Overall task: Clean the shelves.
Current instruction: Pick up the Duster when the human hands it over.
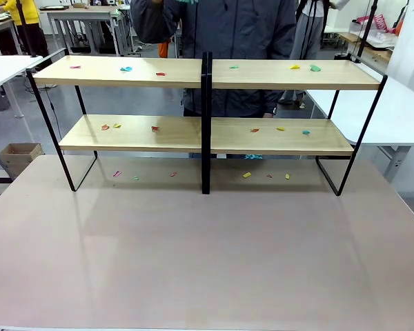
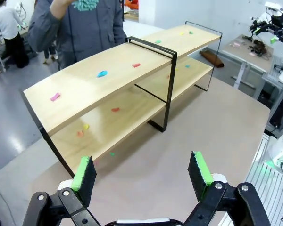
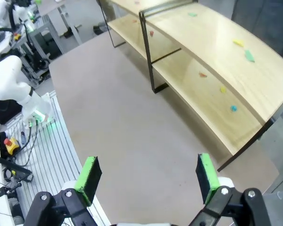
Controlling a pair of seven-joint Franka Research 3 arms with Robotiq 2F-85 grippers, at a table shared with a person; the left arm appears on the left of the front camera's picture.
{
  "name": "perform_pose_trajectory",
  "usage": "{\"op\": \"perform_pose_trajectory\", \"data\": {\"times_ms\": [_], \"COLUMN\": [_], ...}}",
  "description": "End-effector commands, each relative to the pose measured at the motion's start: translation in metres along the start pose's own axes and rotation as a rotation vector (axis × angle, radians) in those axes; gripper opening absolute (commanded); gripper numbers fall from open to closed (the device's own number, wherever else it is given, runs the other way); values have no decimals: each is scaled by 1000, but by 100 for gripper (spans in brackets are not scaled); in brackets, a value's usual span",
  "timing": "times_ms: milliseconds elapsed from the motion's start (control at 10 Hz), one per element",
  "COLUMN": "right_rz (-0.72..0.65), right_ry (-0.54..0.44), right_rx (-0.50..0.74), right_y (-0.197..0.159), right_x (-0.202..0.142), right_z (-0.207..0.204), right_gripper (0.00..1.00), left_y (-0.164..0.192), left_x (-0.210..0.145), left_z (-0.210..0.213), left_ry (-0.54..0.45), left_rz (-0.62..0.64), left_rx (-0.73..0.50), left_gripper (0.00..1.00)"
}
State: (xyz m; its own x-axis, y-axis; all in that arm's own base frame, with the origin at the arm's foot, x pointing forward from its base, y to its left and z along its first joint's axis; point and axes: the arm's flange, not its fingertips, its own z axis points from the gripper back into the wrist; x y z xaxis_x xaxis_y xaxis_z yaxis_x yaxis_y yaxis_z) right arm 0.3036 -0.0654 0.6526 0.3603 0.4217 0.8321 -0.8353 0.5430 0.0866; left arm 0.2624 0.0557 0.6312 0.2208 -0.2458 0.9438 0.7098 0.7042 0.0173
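Left pincer (image 2: 142,178) is released and spread wide, green pads (image 2: 83,170) far apart, nothing between them, touching nothing, hanging over bare counter (image 1: 207,262). Right pincer (image 3: 148,178) is the same deal: splayed wide and empty. The shelves (image 1: 276,136) stand on the far half of the counter, ahead of both pincers and well apart from either. Little coloured scraps (image 1: 126,69) dot the top board, the lower board and the counter underneath. A person (image 1: 221,27) stands right behind the shelves, holding up something teal and fluffy (image 2: 85,4), maybe a duster, but the frame edge crops it.
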Motion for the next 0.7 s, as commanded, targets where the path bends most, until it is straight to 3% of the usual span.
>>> {"op": "perform_pose_trajectory", "data": {"times_ms": [0, 600], "right_rz": [15, -56], "right_ry": [-53, -125], "right_rx": [13, 48], "right_y": [8, 9], "right_x": [12, 26], "right_z": [13, 25], "right_gripper": [100, 100], "left_y": [-15, -13], "left_x": [-15, -16], "left_z": [-11, -18], "left_ry": [2, -1], "left_rz": [-5, 7], "left_rx": [-10, -31], "left_gripper": [100, 100]}}
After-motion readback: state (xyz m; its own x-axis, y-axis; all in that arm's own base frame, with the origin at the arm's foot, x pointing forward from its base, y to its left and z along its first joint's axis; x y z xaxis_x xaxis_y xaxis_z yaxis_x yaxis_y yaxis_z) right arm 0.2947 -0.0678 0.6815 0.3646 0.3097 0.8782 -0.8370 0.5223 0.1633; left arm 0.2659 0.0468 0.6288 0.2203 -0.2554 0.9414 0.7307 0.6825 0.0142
